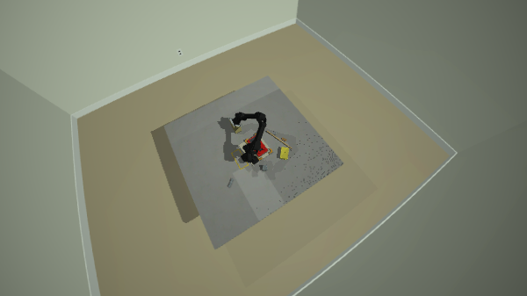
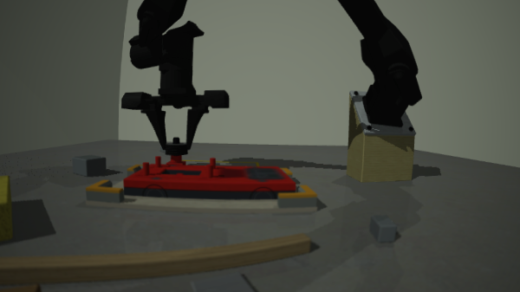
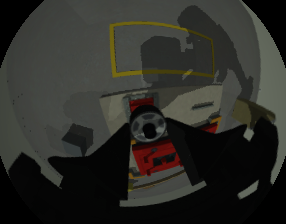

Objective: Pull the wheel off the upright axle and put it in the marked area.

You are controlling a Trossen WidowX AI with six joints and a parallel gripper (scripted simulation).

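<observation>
Hand [image 2: 175, 146] points straight down, fingers clamped on the small black wheel [image 2: 176, 141], which sits atop the upright red axle [image 2: 175, 158] on the red car body [image 2: 208, 179]; vertical grip suits a straight lift. Yellow-outlined marked area [image 3: 162, 51] lies beyond on the counter [image 2: 425, 226].

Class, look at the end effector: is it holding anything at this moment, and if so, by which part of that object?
Yes. The end effector is shut on the small dark wheel, its fingertips pressing opposite sides of the rim while the wheel sits atop the red axle.

Wooden strip [image 2: 152, 258] — perhaps curved; grey cubes [image 2: 383, 228]
</observation>
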